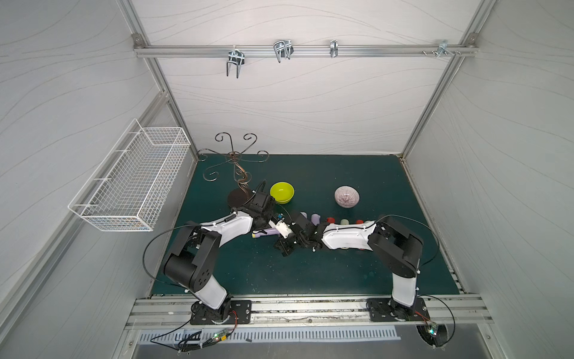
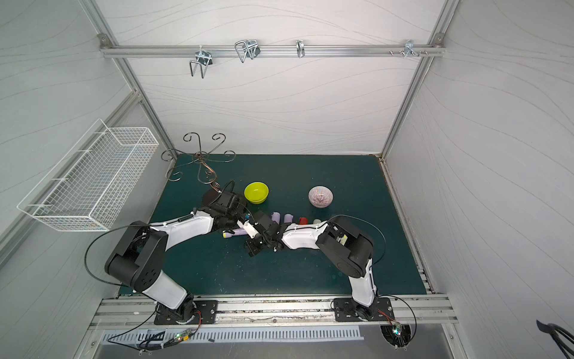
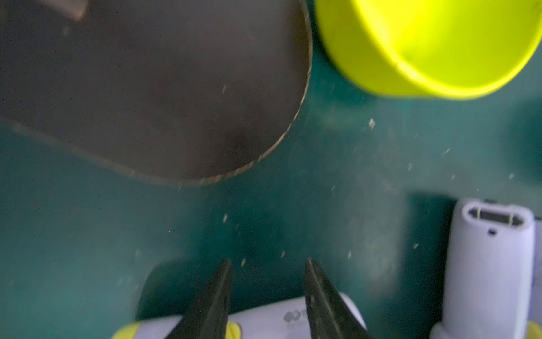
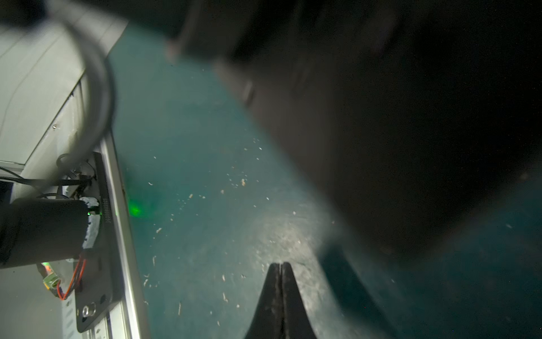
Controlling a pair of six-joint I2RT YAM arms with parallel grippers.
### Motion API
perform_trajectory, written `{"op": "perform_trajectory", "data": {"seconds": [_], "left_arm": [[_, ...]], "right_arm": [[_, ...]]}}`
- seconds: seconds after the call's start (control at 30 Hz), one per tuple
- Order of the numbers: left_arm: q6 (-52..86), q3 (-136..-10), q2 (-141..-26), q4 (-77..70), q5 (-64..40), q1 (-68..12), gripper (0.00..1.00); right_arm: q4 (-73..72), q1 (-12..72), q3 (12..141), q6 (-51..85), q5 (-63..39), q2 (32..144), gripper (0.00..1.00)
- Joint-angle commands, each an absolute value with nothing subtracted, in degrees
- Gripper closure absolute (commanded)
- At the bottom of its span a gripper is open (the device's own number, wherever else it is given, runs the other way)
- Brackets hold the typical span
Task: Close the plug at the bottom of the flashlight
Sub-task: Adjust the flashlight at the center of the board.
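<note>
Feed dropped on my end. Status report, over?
Left gripper open over lying flashlight. Right gripper shut, empty. A second flashlight's port uncovered. Yellow bowl close by.

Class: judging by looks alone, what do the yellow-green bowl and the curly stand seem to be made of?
Yellow-green bowl: probably plastic, smooth with a soft sheen and one even, bright colour. Curly stand: likely metal wire, thin bent scrolls with a dark coppery gloss, on a flat dark round base.
</note>
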State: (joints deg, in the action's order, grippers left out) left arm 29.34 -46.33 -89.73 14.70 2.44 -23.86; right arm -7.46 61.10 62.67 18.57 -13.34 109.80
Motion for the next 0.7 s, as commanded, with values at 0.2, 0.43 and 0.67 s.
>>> {"op": "perform_trajectory", "data": {"seconds": [0.2,0.43,0.67], "left_arm": [[31.7,-39.8,-74.8,21.3,3.5,-26.9,0.52],[30.1,-40.2,-67.3,24.2,2.7,-27.0,0.46],[25.4,-41.2,-66.8,25.4,-0.8,-27.0,0.45]], "right_arm": [[-4.8,60.4,62.3,19.4,-9.6,112.0,1.00],[-5.8,59.7,58.6,17.9,-11.3,104.0,1.00],[-3.1,59.6,51.5,16.1,-10.4,87.0,0.99]]}}
